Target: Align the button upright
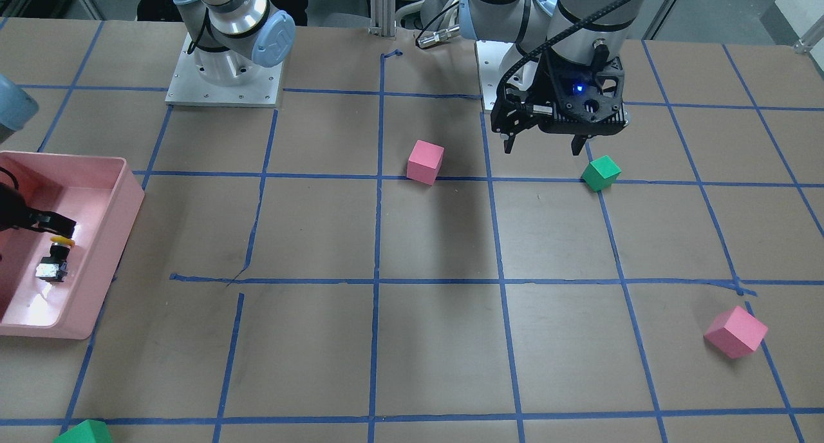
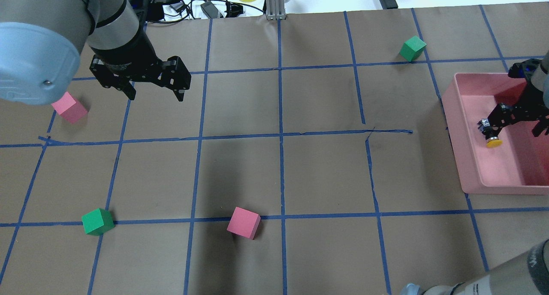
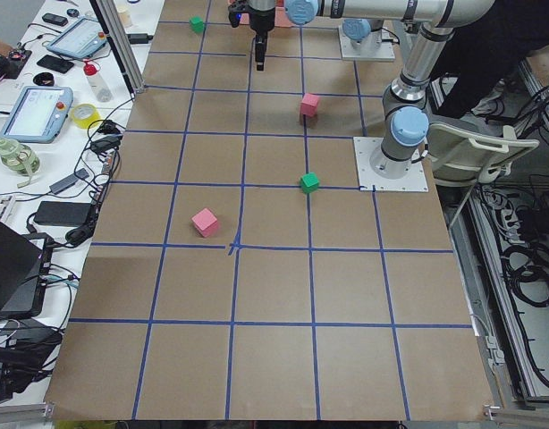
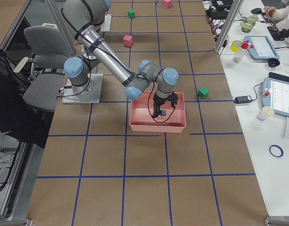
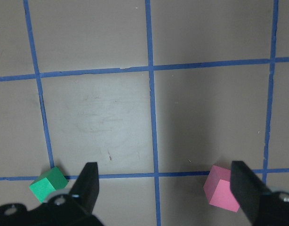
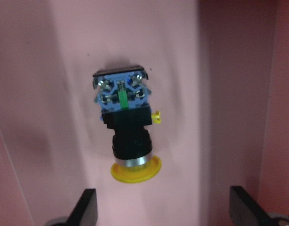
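because the button (image 6: 128, 127) lies on its side in the pink bin (image 2: 497, 188), the right gripper (image 6: 163, 197) hovers above it, jaws wide and empty; the left gripper (image 2: 155, 96) hangs open, empty, well apart.

The button (image 6: 128, 127) has a yellow cap, black collar and blue block base. It lies on its side on the floor of the pink tray (image 2: 453, 132).

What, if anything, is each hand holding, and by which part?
Nothing is held. The right hand is open over the button, which lies on its side in the pink bin, ungripped. The left hand is open above the table.
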Robot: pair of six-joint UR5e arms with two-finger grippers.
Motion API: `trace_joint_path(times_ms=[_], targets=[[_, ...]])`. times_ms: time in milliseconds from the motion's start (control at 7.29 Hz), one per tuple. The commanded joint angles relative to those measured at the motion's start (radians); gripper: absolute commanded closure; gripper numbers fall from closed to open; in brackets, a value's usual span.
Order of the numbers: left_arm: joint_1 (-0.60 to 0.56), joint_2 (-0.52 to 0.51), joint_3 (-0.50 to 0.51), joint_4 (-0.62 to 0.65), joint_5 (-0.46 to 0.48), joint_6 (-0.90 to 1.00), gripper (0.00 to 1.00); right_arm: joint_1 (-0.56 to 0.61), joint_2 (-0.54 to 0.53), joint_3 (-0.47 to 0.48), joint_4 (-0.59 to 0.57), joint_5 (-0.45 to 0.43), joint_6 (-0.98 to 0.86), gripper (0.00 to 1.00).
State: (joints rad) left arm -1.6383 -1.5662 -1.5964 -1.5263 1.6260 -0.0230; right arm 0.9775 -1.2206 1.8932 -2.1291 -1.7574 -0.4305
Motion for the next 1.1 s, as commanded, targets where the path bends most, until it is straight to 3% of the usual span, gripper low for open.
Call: trace_joint_path(times_ms=[0, 275, 549, 961], targets=[[0.000, 0.000, 0.000, 0.000, 0.000, 0.000, 0.00, -0.002, 0.016, 0.058, -0.051, 0.006, -0.001, 0.00], [0.002, -0.003, 0.000, 0.000, 0.000, -0.002, 0.00, -0.003, 0.030, 0.060, -0.100, 0.021, -0.005, 0.06], [0.002, -0.005, 0.001, 0.000, 0.002, -0.002, 0.00, -0.003, 0.030, 0.060, -0.091, 0.041, -0.048, 1.00], [0.006, -0.003, 0.001, -0.002, 0.006, 0.000, 0.00, -0.002, 0.018, 0.041, -0.083, 0.045, -0.042, 1.00]])
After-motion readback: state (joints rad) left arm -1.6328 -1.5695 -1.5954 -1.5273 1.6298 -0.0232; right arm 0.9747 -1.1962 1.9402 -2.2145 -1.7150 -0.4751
